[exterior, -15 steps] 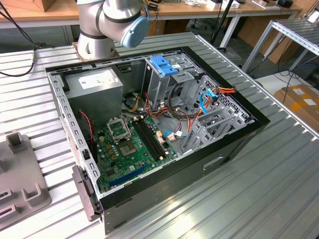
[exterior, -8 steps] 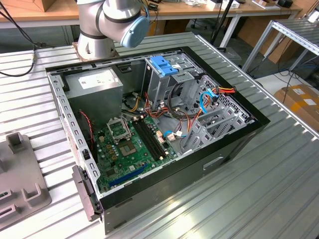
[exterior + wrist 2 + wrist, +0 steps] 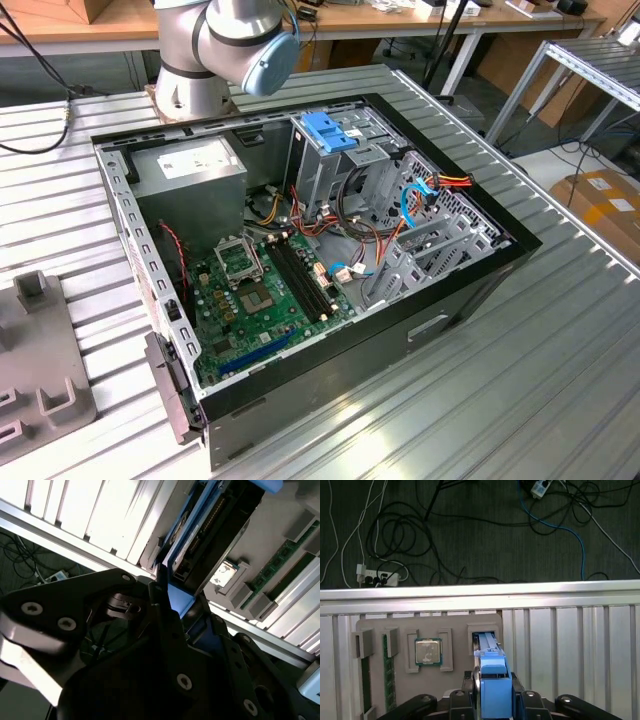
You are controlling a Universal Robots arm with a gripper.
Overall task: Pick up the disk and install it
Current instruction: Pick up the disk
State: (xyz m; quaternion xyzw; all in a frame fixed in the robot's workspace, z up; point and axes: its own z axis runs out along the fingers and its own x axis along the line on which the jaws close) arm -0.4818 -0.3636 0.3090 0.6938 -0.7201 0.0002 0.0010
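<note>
The disk, a dark drive in a bright blue carrier, stands on edge in the first wrist view. Its far end is at a slot of the grey holder plate. My gripper is shut on the carrier's near end, one black finger on each side. In the second wrist view the disk's dark body and connector edge rise away from my gripper, which pinches the blue frame. Whether the disk has left its slot I cannot tell. The open computer case lies on the table in the exterior view.
On the holder plate sit a processor chip and a memory stick. Beyond the table's edge rail, cables lie on the floor. Inside the case are a metal drive cage topped by a blue bracket, the motherboard and loose wires.
</note>
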